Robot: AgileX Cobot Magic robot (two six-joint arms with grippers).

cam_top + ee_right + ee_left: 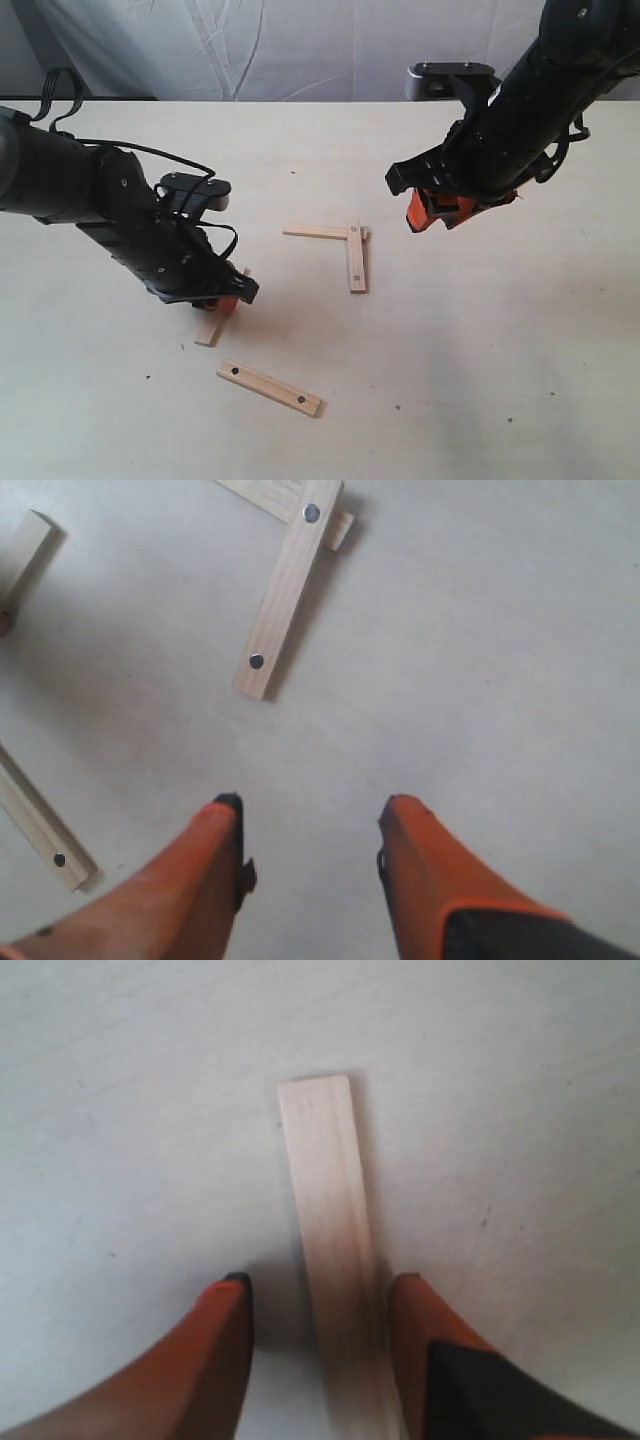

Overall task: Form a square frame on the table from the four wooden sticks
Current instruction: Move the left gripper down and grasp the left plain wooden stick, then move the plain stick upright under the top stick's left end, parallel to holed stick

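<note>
Four wooden sticks lie on the table (500, 350). A plain stick (315, 232) and a stick with holes (356, 256) meet in an L near the middle. Another stick with holes (269, 388) lies alone toward the front. My left gripper (224, 303) is down at the table, open, straddling the second plain stick (211, 331). In the left wrist view this stick (330, 1210) lies flat between the orange fingers (225, 1350), close to one finger with a gap at the other. My right gripper (440, 212) hangs open and empty above the table, right of the L.
A pale curtain (300, 45) hangs behind the table's far edge. In the right wrist view, bare tabletop (480, 680) lies under the right gripper (312, 802), with the holed stick (287, 590) of the L beyond it and the lone holed stick (35, 825) off to one side.
</note>
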